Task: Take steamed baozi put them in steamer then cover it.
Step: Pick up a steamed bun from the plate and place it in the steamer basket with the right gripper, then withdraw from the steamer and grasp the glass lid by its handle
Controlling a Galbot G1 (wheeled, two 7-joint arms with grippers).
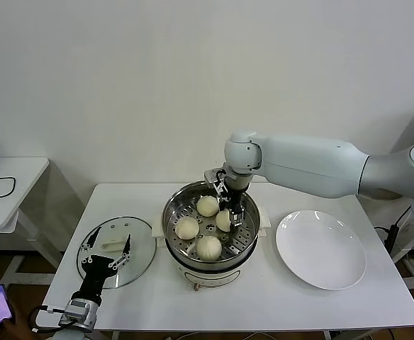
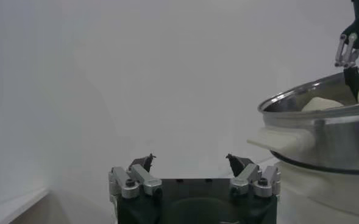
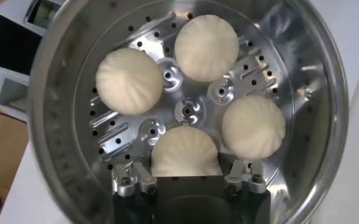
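The steel steamer [image 1: 172, 212] stands mid-table, with several cream-white baozi on its perforated tray [image 3: 188, 109]. Three lie free [image 3: 129, 80] [image 3: 206, 47] [image 3: 253, 126]. A further baozi [image 3: 184, 152] rests on the tray on the plate side, between the fingers of my right gripper [image 3: 185, 167]. That gripper [image 1: 230, 214] reaches down into the steamer from the back and stays closed against the bun's sides. My left gripper [image 1: 106, 256] hovers open and empty over the glass lid [image 1: 142, 248] at the table's front left. In the left wrist view it [image 2: 191, 161] faces the white back wall.
A white plate [image 1: 320, 249] lies bare to the right of the steamer. The lid lies flat to the steamer's left, close to the table's left edge. A side table [image 1: 12, 185] with a cable stands at the far left. A white wall closes the back.
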